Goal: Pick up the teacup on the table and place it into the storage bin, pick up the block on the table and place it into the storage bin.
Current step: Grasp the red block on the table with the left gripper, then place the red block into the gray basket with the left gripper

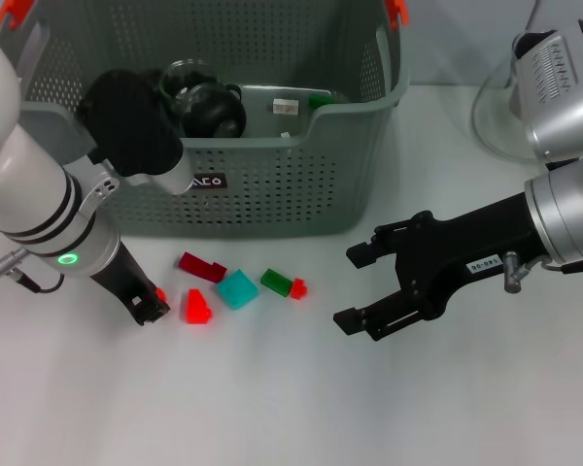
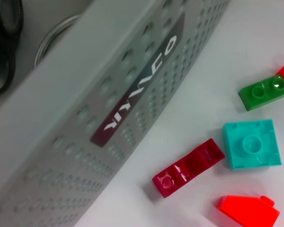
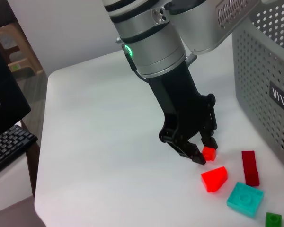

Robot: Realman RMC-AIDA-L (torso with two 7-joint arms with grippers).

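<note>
The grey-green storage bin [image 1: 272, 199] stands at the back of the table, its black label [image 2: 137, 85] facing me. A dark round teacup [image 1: 212, 109] lies inside it next to a glass piece. My left gripper [image 1: 152, 305] is down at the tabletop in front of the bin's left corner. In the right wrist view this left gripper [image 3: 204, 150] is closing on a small red block [image 3: 208, 153] that touches the table. My right gripper [image 1: 350, 287] hovers open to the right of the blocks, holding nothing.
Loose blocks lie in front of the bin: a bright red sloped one [image 1: 195, 306], a dark red brick [image 1: 202, 266], a teal square [image 1: 237, 288], a green one [image 1: 274, 281] and a small red one [image 1: 297, 287]. A glass vessel [image 1: 496, 112] stands at the back right.
</note>
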